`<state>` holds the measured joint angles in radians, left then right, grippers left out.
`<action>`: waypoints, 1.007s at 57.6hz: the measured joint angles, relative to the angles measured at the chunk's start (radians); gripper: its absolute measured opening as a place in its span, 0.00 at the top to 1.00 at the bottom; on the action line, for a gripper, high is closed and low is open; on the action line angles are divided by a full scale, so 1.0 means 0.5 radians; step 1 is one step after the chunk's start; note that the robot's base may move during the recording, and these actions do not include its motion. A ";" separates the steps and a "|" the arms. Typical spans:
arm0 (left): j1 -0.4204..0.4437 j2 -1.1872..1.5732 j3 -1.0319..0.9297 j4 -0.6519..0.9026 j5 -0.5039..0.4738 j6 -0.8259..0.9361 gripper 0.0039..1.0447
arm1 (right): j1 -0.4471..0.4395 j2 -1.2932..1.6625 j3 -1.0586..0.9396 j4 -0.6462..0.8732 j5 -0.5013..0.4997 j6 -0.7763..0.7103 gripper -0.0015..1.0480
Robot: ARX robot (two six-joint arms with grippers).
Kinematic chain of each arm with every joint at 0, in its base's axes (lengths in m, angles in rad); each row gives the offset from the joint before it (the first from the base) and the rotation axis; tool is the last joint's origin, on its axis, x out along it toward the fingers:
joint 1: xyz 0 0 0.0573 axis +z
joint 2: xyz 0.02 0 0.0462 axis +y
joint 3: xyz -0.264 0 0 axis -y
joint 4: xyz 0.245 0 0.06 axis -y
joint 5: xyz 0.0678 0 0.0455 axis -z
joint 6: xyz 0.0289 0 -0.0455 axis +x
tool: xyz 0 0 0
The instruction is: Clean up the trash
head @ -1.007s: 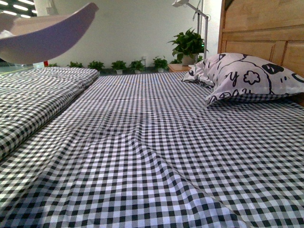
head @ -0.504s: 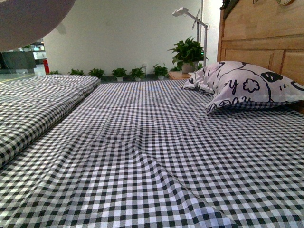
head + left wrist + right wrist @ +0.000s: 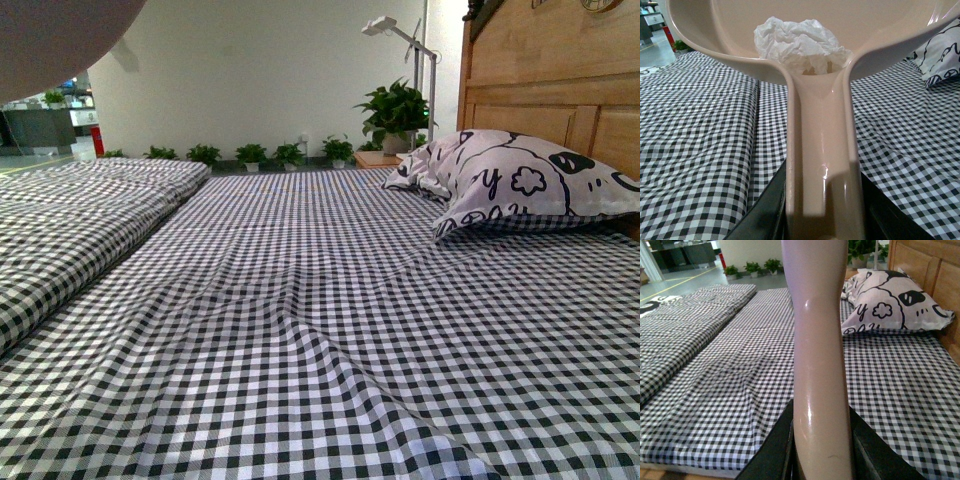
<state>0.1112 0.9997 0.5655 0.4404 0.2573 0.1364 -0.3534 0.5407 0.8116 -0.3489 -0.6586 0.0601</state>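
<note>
Trash (image 3: 797, 42) is what I look at first: a small crumpled white paper wad, creased all over, lying inside the beige-pink dustpan (image 3: 740, 47) at the back of the pan, right where the bowl narrows into the handle (image 3: 821, 150). In my left wrist view the handle runs straight down into the left gripper (image 3: 822, 210), whose dark jaws are pressed against both sides of it, so that gripper is pinching the dustpan. The pan hangs in the air above the checked sheet (image 3: 695, 140), not touching it.

In my right wrist view the right gripper (image 3: 821, 450) clamps a second pinkish handle (image 3: 819, 340) the same way, dark jaws tight on either side. I cannot see what is at that tool's far end. The pillow (image 3: 890, 302) lies near the wooden headboard (image 3: 925, 270).

From the front camera I see only the dustpan's underside in the top left corner (image 3: 50, 40), above the folded quilt (image 3: 70, 220). A second ago it reached much farther into the frame, with its rim showing. Half a second ago it covered slightly more of that corner than it does at present. The bed, pillow and plants (image 3: 395, 105) match the last frame.
</note>
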 joint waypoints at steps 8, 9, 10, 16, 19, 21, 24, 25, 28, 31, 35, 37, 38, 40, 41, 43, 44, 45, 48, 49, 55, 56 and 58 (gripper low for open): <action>0.000 0.000 0.000 0.000 0.000 0.000 0.75 | 0.002 0.001 0.000 0.000 0.001 0.000 0.80; 0.000 0.000 0.000 0.000 0.000 0.000 0.75 | 0.002 0.001 0.000 0.000 0.001 0.000 0.80; 0.000 0.000 0.000 0.000 0.000 0.000 0.75 | 0.002 0.001 0.000 0.000 0.001 0.000 0.80; 0.000 0.000 0.000 0.000 0.000 0.000 0.75 | 0.002 0.001 0.000 -0.001 0.002 0.000 0.80; 0.000 0.000 0.000 0.000 0.000 0.000 0.75 | 0.002 0.001 0.000 0.000 0.002 0.000 0.80; 0.000 0.000 0.000 0.000 0.000 0.000 0.75 | 0.002 0.001 0.000 0.000 0.002 0.000 0.80; 0.000 0.000 0.000 0.000 0.000 0.000 0.75 | 0.002 0.001 0.000 -0.001 0.002 0.000 0.80; 0.000 0.000 0.000 0.000 0.000 0.000 0.75 | 0.002 0.001 0.000 -0.001 0.002 0.000 0.80; 0.000 0.000 0.000 0.000 0.000 0.000 0.75 | 0.002 0.001 0.000 0.000 0.002 0.000 0.80; 0.000 0.000 0.000 0.000 0.000 0.000 0.75 | 0.002 0.001 0.000 0.000 0.002 0.000 0.80; 0.000 0.000 0.000 0.000 0.000 0.000 0.75 | 0.002 0.001 0.000 0.000 0.002 0.000 0.80; 0.000 0.000 0.000 0.000 -0.001 0.000 0.75 | 0.002 0.001 0.000 0.000 0.002 0.000 0.80; 0.000 0.000 0.000 0.000 0.000 0.000 0.75 | 0.002 0.001 0.000 0.000 0.002 0.000 0.80; 0.000 0.000 0.000 0.000 0.000 0.000 0.75 | 0.002 0.001 0.000 0.000 0.002 0.000 0.80; 0.000 0.000 0.000 0.000 0.000 0.000 0.75 | 0.002 0.001 0.000 0.000 0.002 0.000 0.80; 0.000 0.000 0.000 0.000 0.000 0.000 0.75 | 0.002 0.001 0.000 0.000 0.002 0.000 0.80; 0.000 0.000 0.000 0.000 0.000 0.000 0.75 | 0.002 0.001 0.000 0.000 0.002 0.000 0.80; 0.000 0.000 0.000 0.000 0.000 0.000 0.75 | 0.002 0.001 0.000 0.000 0.002 0.000 0.80; 0.000 0.000 0.000 0.000 0.000 0.000 0.75 | 0.002 0.001 0.000 -0.001 0.002 0.000 0.80; 0.000 0.000 0.000 0.000 0.000 0.000 0.75 | 0.002 0.001 0.000 0.000 0.002 0.000 0.80; 0.000 0.000 0.000 0.000 0.000 0.000 0.75 | 0.002 0.001 0.000 0.000 0.002 0.000 0.80; 0.000 0.000 0.000 0.000 0.000 0.000 0.75 | 0.002 0.001 0.000 0.000 0.002 0.000 0.80; 0.000 0.000 0.000 0.000 0.000 0.000 0.75 | 0.002 0.001 0.000 0.000 0.002 0.000 0.80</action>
<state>0.1112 0.9997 0.5655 0.4404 0.2573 0.1364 -0.3523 0.5411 0.8116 -0.3489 -0.6579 0.0601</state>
